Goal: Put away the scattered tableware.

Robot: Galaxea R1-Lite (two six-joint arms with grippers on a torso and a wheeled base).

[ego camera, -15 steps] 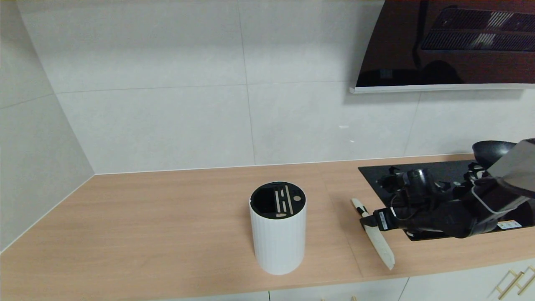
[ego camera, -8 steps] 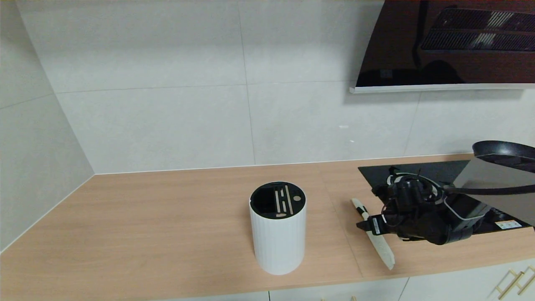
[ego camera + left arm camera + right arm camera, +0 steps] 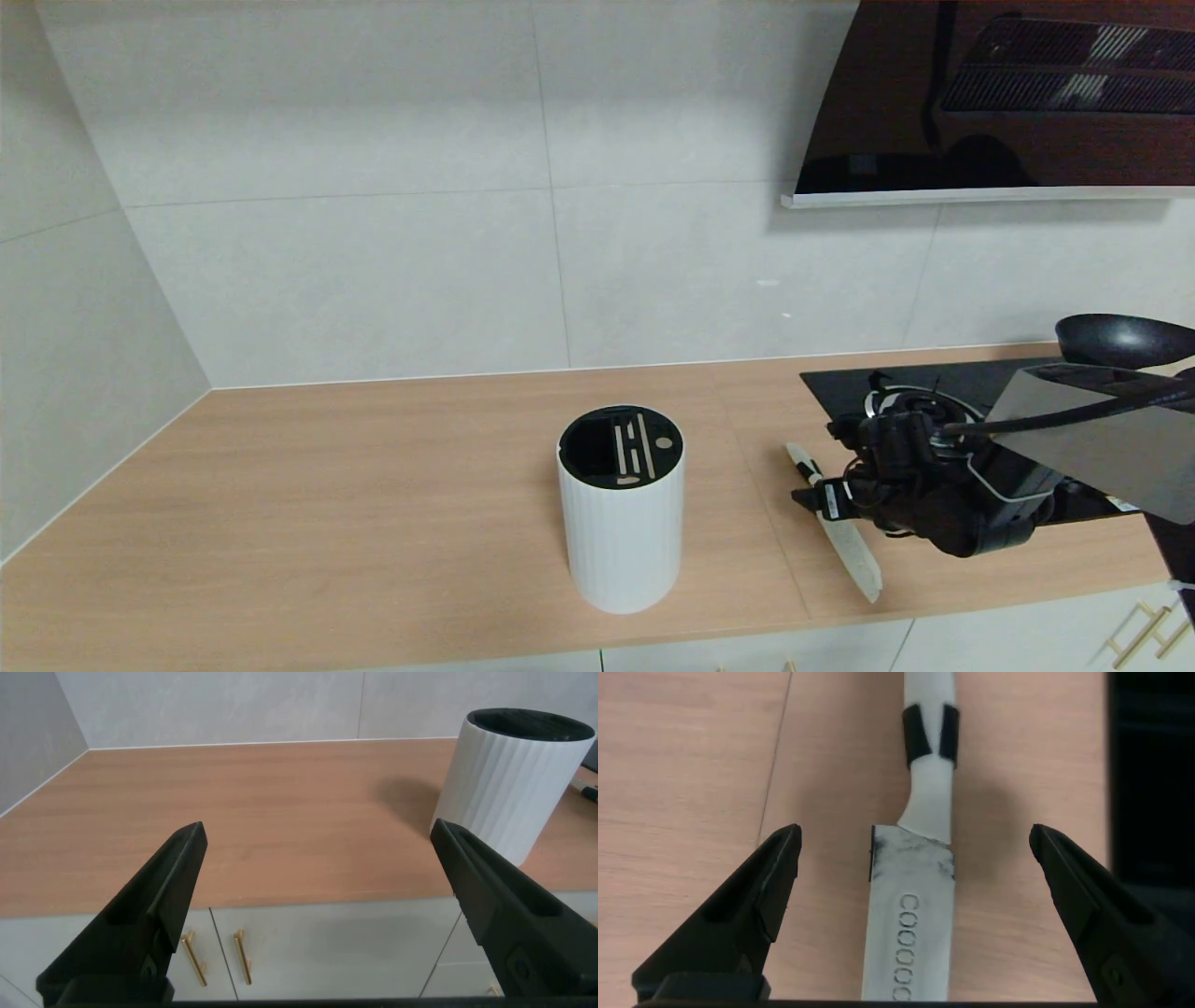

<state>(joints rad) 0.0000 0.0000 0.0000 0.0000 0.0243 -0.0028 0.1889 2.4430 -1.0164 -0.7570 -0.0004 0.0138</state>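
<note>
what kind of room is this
Most likely a home kitchen: a black glass cooktop is set into the light wooden countertop, a dark slanted range hood hangs above it, and a white ribbed cylindrical cutlery holder stands on that countertop.

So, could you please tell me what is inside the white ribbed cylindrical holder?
The white ribbed cylindrical holder has a black slotted top with several narrow slots and a small round hole; nothing sticks out. Anything deeper is hidden by its walls and shadow.
</note>
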